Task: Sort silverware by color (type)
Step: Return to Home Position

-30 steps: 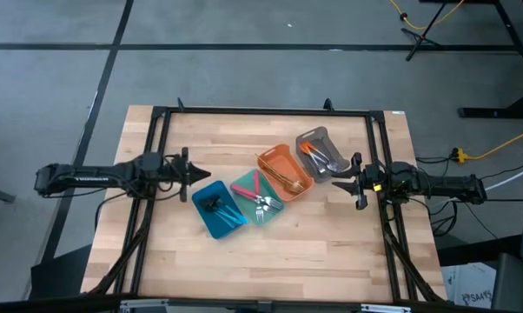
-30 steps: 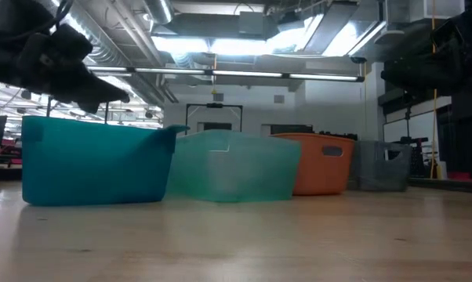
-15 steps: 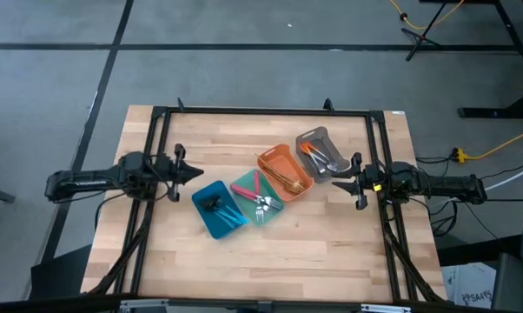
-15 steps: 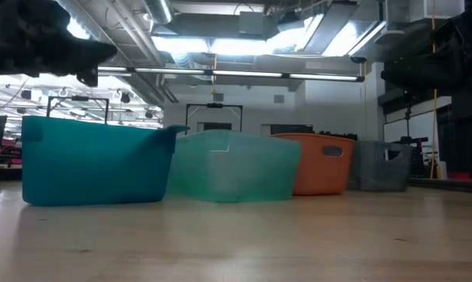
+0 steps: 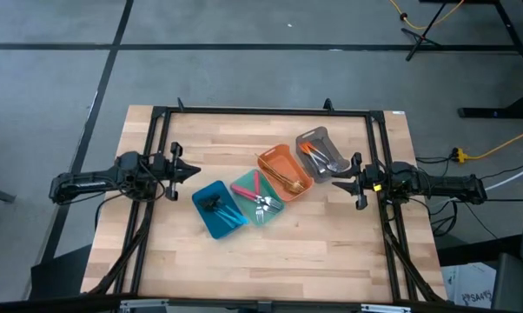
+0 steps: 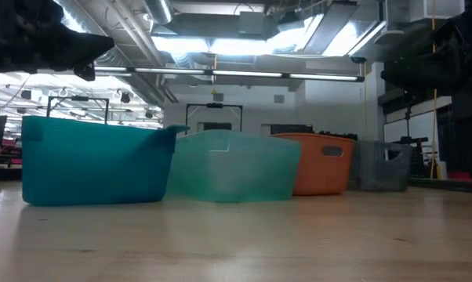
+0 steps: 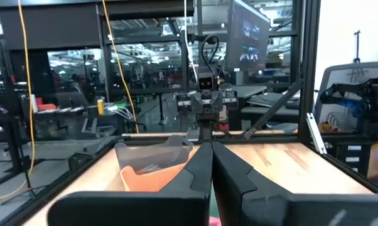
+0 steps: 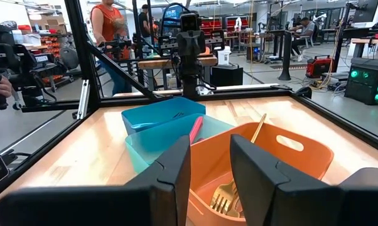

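Wooden table point(image 5: 314, 252) under a black frame point(image 5: 261, 111) of rails along its edges. Two dark arms stretched level across the side rails, one from each side, both short of the trays.

In the middle of the table, four trays packed side by side in a slanted row: blue tray point(image 5: 216, 224) nearest the left arm, then teal tray point(image 5: 241, 187), orange tray point(image 5: 277, 159), and grey tray point(image 5: 316, 136) nearest the right arm.

All the silverware inside those trays: blue-handled pieces point(image 5: 218, 205) in the blue one, pink forks point(image 5: 255, 184) in the teal, gold forks point(image 5: 289, 181) in the orange, orange-handled silver pieces in the grey.

Near the blue tray's far corner, left gripper point(image 5: 195, 172), above the table, fingers pressed together on nothing. Just beside the grey tray and near the orange one, right gripper point(image 5: 334, 183), fingers a narrow gap apart, empty.

In the room beyond the table, seen from the right wrist, a person in an orange top point(image 8: 110, 25).
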You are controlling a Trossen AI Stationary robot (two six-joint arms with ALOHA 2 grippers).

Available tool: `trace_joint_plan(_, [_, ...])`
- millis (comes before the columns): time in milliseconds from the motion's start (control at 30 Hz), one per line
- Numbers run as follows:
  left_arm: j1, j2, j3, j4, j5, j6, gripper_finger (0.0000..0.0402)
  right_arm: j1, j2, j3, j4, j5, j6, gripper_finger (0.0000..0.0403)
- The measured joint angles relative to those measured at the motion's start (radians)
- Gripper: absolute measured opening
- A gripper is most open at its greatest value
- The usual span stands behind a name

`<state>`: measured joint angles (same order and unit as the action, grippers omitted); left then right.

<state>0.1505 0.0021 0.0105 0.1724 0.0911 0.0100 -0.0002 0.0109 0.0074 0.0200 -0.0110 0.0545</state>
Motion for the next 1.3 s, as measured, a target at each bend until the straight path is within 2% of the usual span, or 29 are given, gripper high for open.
trace_joint_plan(433, [0.0, 0.0, 0.0, -0.149, -0.001, -0.005, 0.0002, 0.0, 0.0, 0.0, 0.0, 0.0, 0.0, 0.0106])
trace_joint_plan(700, [0.0, 0.0, 0.0, -0.154, -0.012, -0.006, 0.0002, 0.0, 0.0, 0.0, 0.0, 0.0, 0.0, 0.0106])
trace_joint_plan(933, [0.0, 0.0, 0.0, -0.16, -0.063, 0.001, 0.0002, 0.0, 0.0, 0.0, 0.0, 0.0, 0.0, 0.0106])
trace_joint_plan(1300, [0.0, 0.0, 0.0, -0.16, -0.064, 0.0, 0.0002, 0.0, 0.0, 0.0, 0.0, 0.0, 0.0, 0.0106])
